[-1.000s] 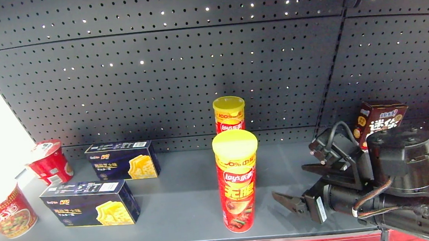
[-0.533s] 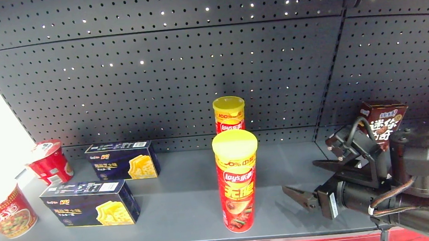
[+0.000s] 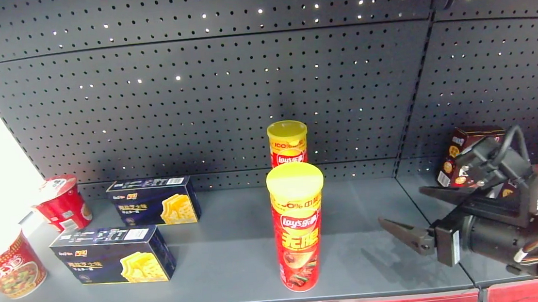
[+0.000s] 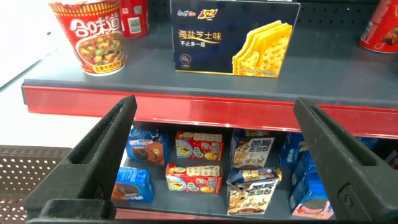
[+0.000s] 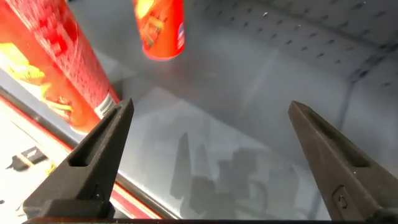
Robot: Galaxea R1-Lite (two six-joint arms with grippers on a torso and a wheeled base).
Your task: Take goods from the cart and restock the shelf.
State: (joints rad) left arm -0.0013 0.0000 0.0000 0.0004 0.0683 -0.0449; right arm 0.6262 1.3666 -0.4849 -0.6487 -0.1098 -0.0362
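— Starting at nine o'clock, what are we counting?

— We are counting two red paper noodle cups. The front noodle cup (image 3: 4, 271) is sitting at the shelf's edge, and the rear noodle cup (image 3: 61, 202) is standing behind it toward one o'clock. Next we are counting two dark-blue cardboard cracker boxes, the front cracker box (image 3: 112, 255) and the rear cracker box (image 3: 154, 201), lying apart.

— And the goods we are restocking?

— We are taking them to be the two red crisp tubes with yellow plastic lids. The front canister (image 3: 298, 231) is standing upright at six o'clock on the grey metal shelf (image 3: 219, 252). The rear canister (image 3: 288, 143) is standing at its twelve o'clock, near the pegboard and well apart.

— How are we expecting one to handle?

— We are judging it light, stiff but dentable, glossy and a little slippery, and tall enough to topple. We are favouring a hold across the mid-body, below the lid, with a modest squeeze.

— And the grippers?

— The left gripper (image 4: 214, 102) is facing the shelf's red front edge, jaws spread wide and holding nothing. The right gripper (image 3: 403, 206) is hovering at the front canister's three o'clock, near but apart, also wide and empty.

— Farther right?

— One brown snack box (image 3: 464, 153) is standing at two o'clock. We are unable to count the others, because the arm is hiding them.
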